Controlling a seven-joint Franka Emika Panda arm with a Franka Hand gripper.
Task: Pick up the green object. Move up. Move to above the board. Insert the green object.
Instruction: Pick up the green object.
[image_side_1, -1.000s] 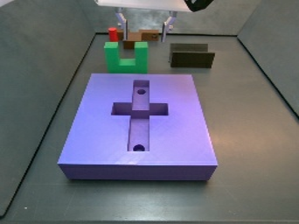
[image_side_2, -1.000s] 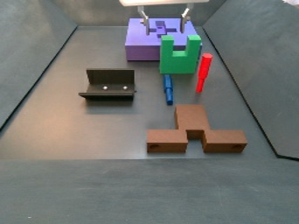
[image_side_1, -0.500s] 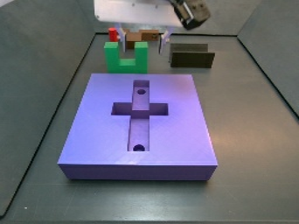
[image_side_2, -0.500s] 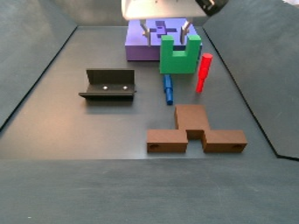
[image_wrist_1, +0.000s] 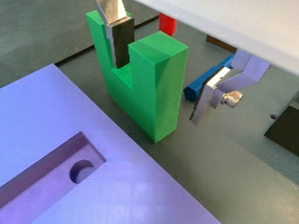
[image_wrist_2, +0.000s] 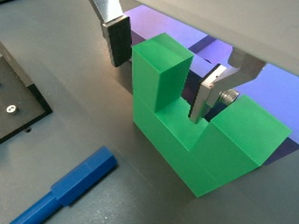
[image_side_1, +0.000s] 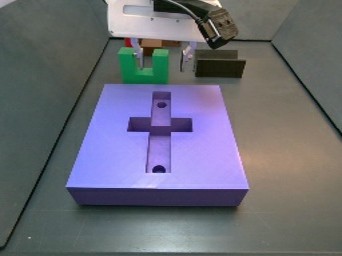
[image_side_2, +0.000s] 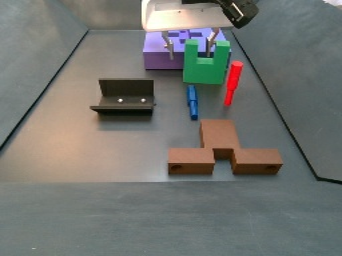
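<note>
Gripper (image_wrist_2: 163, 74) was spread wide w/ one green block (image_wrist_2: 193, 122) prong between its fingers; prob light, stiff, pinch there.

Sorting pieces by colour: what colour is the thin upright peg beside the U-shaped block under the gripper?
Red; the thin upright peg shows best in a side view, beside the green U-shaped block under the gripper.
</note>
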